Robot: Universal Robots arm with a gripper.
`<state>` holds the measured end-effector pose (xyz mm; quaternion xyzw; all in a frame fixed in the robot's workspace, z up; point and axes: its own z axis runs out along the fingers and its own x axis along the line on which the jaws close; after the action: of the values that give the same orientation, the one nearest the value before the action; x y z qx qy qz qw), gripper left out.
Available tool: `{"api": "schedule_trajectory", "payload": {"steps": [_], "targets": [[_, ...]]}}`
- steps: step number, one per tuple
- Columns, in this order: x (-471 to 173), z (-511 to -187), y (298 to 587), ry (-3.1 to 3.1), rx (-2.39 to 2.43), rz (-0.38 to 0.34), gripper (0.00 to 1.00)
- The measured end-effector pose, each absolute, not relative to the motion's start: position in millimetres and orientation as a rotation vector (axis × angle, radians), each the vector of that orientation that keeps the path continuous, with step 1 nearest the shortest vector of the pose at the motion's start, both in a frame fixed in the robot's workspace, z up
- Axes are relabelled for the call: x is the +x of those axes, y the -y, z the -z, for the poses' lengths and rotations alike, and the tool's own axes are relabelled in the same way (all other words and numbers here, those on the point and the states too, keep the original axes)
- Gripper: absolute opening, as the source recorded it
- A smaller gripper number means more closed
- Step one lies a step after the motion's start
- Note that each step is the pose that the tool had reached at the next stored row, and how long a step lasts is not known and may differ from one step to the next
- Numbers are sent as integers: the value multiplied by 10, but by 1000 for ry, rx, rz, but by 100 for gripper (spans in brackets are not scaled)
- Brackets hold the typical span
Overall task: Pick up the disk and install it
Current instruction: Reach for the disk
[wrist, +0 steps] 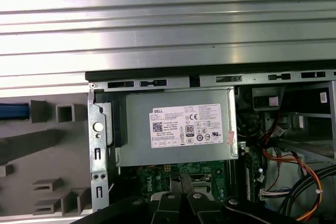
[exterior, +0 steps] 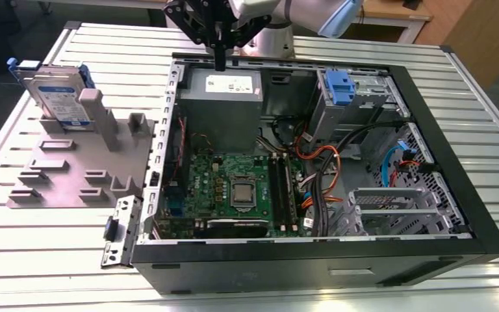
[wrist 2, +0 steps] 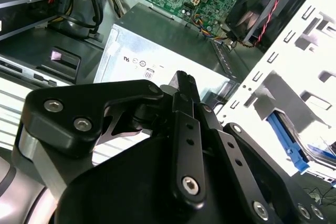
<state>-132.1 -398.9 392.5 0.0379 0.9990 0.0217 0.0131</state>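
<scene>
Silver-grey disk (exterior: 59,97) upright in rack (exterior: 76,179), 9 o'clock of case (exterior: 319,257) | likely stiff, dense, shock-fragile; grip blue rails (exterior: 12,64) | pincer (exterior: 221,64) narrow, empty, case's 12 o'clock

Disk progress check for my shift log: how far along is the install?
Done: nothing visible. The disk stands upright in the grey holder beside the computer case, untouched. In hand: the gripper, shut and empty, hangs above the grey power supply box. Left: pickup and installation.
</scene>
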Motion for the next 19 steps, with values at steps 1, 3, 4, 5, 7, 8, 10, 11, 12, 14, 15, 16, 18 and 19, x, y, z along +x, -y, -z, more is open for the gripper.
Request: {"api": "schedule_trajectory", "payload": {"steps": [1, 3, 4, 5, 7, 8, 10, 11, 12, 14, 15, 16, 18, 19], "targets": [[-1322, -3925, 3989, -3113, 118, -68, 11], [-1329, -3925, 3989, -3112, 118, -68, 11], [-1333, -3925, 3989, -3113, 118, -68, 11], [-1337, -3925, 3989, -3112, 118, -68, 11], [-1348, -3924, 3989, -3112, 118, -68, 11], [-1355, -3924, 3990, -3112, 118, -68, 11], [-1372, -3923, 3988, -3112, 118, -68, 11], [-1383, -3923, 3985, -3113, 118, -68, 11], [-1400, -3922, 3982, -3112, 118, -68, 11], [-1436, -3923, 3976, -3113, 118, -67, 11], [-1451, -3921, 3974, -3112, 118, -68, 11], [-1465, -3921, 3972, -3112, 118, -68, 11], [-1484, -3919, 3972, -3112, 118, -68, 11], [-1485, -3919, 3971, -3112, 118, -68, 11]]}}
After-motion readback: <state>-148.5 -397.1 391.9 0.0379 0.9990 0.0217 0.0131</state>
